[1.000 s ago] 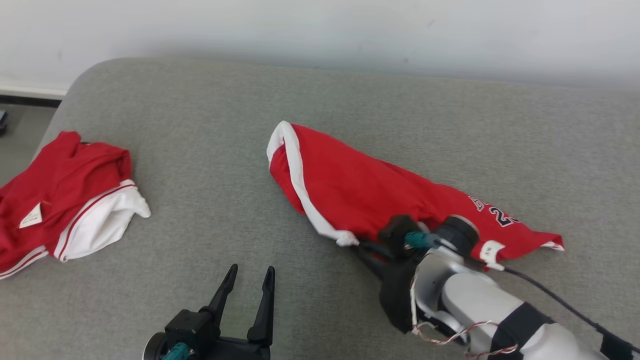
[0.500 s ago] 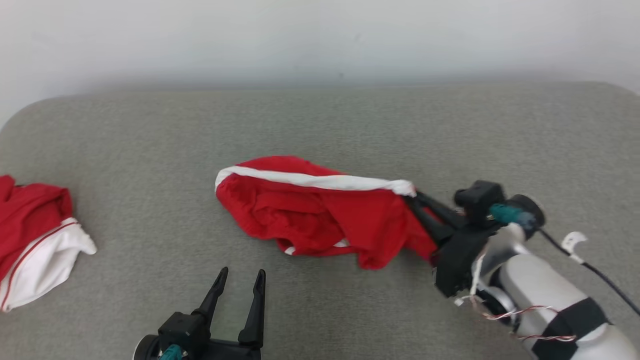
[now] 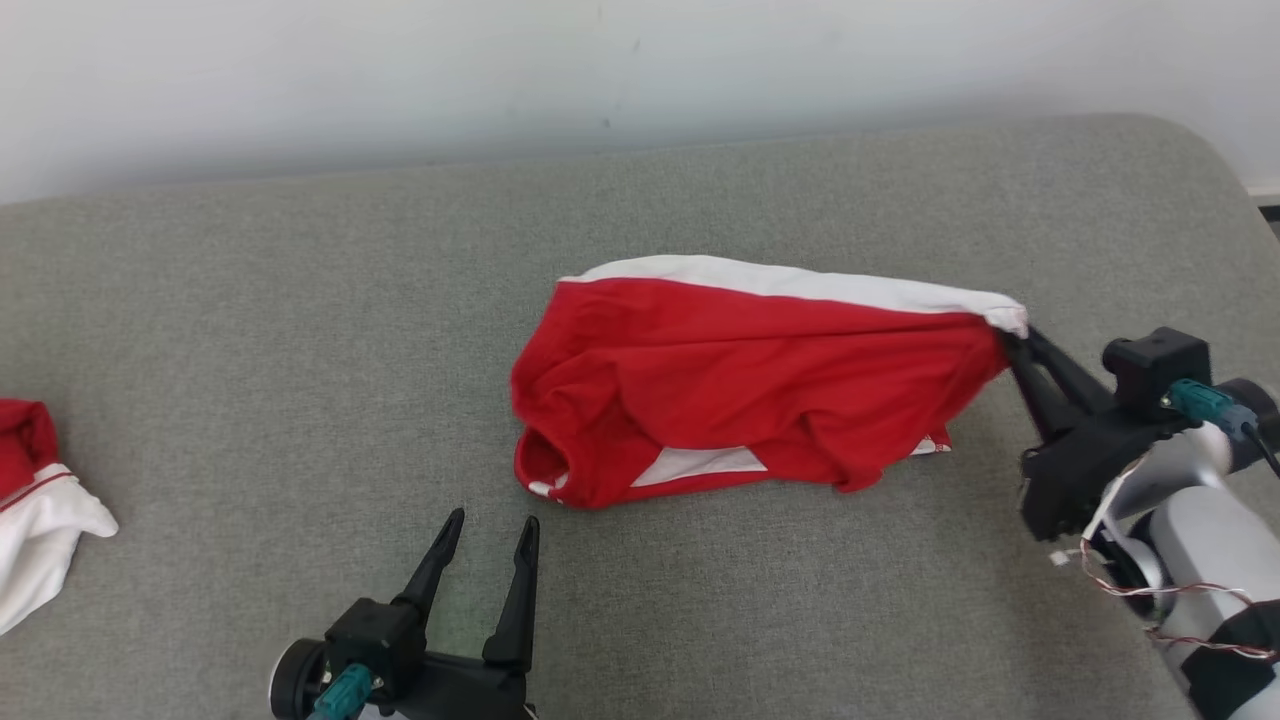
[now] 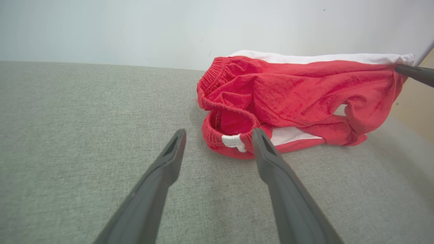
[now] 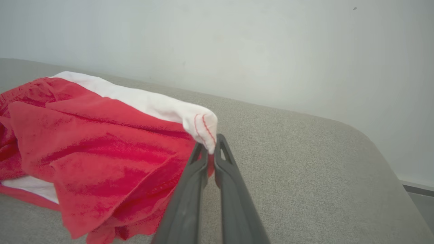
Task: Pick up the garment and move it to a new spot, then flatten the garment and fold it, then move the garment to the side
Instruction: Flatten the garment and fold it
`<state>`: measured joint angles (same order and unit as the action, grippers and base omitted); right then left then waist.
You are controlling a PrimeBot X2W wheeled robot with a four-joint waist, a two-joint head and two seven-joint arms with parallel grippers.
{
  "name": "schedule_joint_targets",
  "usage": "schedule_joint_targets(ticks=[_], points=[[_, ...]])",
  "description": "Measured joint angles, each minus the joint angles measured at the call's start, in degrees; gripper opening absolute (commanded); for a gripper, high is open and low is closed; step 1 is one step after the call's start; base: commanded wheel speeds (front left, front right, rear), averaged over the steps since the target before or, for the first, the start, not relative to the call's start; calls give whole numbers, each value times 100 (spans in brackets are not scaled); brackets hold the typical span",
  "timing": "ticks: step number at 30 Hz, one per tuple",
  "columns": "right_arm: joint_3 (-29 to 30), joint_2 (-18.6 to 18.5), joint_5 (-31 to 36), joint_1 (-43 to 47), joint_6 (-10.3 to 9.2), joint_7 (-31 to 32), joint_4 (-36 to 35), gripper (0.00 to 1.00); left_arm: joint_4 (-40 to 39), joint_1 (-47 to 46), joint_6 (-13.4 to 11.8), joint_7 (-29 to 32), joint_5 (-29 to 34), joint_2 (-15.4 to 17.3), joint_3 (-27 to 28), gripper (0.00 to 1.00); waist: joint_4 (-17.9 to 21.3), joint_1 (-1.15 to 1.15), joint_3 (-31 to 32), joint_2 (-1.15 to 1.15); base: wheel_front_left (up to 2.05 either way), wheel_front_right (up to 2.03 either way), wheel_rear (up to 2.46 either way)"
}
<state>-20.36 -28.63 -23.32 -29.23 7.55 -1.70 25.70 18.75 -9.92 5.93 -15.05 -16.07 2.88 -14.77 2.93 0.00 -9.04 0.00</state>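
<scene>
Here, in the head view, the red garment lies on the couch, its 3 o'clock corner pinched by the right gripper. Left wrist view: left gripper spread, garment at 1 o'clock. Right wrist view: white hem clamped.

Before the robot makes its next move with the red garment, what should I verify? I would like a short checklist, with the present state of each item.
1. Grip: the right gripper is shut on a white corner of the garment: ok.
2. Free hand: the left gripper is open and holds nothing: ok.
3. Garment flat: not ok; it is bunched, and the held corner is lifted.
4. Second grasp point: the waistband lies just ahead of the left gripper, uncovered: ok.
5. Other garment apart from the work: ok, it lies far to the left.
6. Enough cloth between the right fingers to hold under a pull: cannot tell.
</scene>
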Motion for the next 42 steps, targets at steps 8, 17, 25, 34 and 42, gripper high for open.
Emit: schedule_joint_targets(ticks=[8, 17, 25, 34, 42], points=[[597, 135, 367, -9, 0, -393, 257, 100, 62, -124, 13, 0, 36, 0, -22, 100, 99, 0, -170, 0, 0, 0, 0], [987, 506, 820, -21, 0, -800, 480, 100, 97, -221, 21, 0, 45, 1, -46, 100, 113, 1, -287, 0, 0, 0, 0], [889, 715, 716, 39, 0, -838, 478, 100, 52, -615, 59, 0, 183, 2, -89, 100, 66, 1, -418, 0, 0, 0, 0], [795, 890, 683, 68, 0, -902, 475, 100, 1028, -2228, 120, 2, 336, -1, -519, 100, 61, 1, -685, 0, 0, 0, 0], [612, 1055, 635, -30, 0, -994, 525, 100, 2622, -4057, 121, 1003, -405, -1, -1005, 100, 280, 1, -875, 0, 0, 0, 0]])
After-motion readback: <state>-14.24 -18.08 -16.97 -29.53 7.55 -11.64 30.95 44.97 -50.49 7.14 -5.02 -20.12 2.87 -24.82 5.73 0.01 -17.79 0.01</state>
